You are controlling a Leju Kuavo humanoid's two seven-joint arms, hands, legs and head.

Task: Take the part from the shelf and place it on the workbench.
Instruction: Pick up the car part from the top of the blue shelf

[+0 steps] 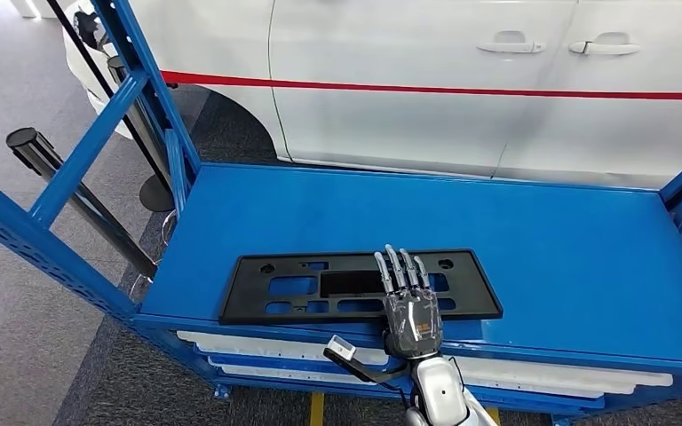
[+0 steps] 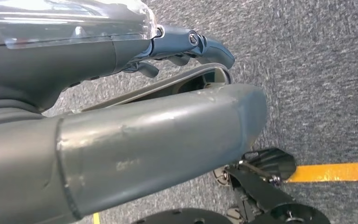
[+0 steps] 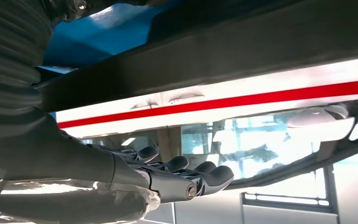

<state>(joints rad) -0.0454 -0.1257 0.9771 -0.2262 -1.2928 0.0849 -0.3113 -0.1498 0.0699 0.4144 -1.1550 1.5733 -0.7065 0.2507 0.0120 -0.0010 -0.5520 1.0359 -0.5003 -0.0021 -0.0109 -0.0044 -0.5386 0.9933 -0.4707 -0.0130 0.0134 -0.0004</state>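
Close behind our left hand (image 2: pixel 121 93) we look down on grey carpet floor (image 2: pixel 317 70), with a yellow line (image 2: pixel 335 171) crossing it. The thick grey thumb (image 2: pixel 158 135) lies across most of the frame, and the darker fingers (image 2: pixel 191 44) stretch out beyond it under a clear cover (image 2: pixel 74 21). Nothing seems to be in the hand, though the thumb hides much of it.

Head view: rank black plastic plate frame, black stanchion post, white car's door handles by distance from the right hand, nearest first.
1. Black plastic plate frame, lying on the blue shelf, under the right hand.
2. Black stanchion post, far left, beside the shelf.
3. White car's door handles, top, beyond the shelf.
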